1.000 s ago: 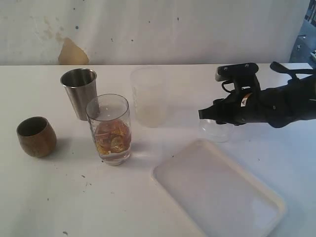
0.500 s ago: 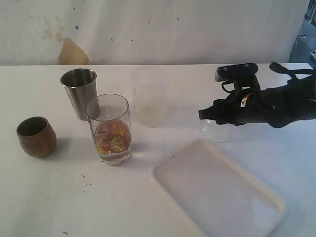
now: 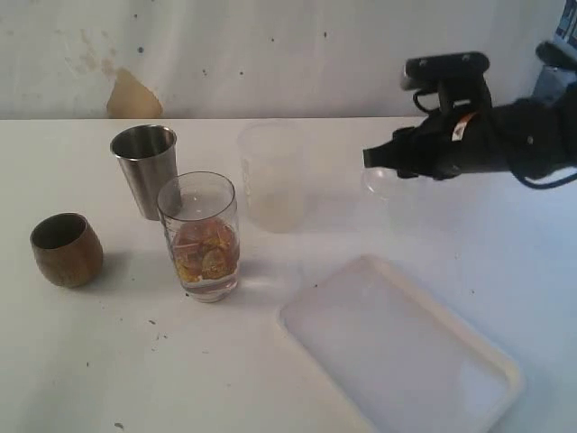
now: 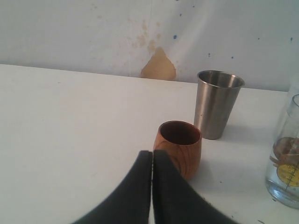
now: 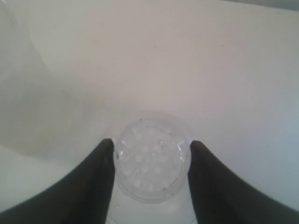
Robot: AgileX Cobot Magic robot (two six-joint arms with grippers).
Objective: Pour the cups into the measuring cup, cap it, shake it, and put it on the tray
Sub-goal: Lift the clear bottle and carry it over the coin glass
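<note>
Clear dome lid (image 5: 150, 170) pinched at its sides by right gripper (image 3: 382, 164), held off table, upper right of ext. frame. Lid judged light, thin, slick, easily crushed; rim grip w/ low force advised. Measuring cup (image 3: 203, 236), partly filled, seen centre-left; tray (image 3: 397, 352) lower right. Left gripper (image 4: 152, 161) pressed together, empty, near wooden cup (image 4: 178, 147).
</note>
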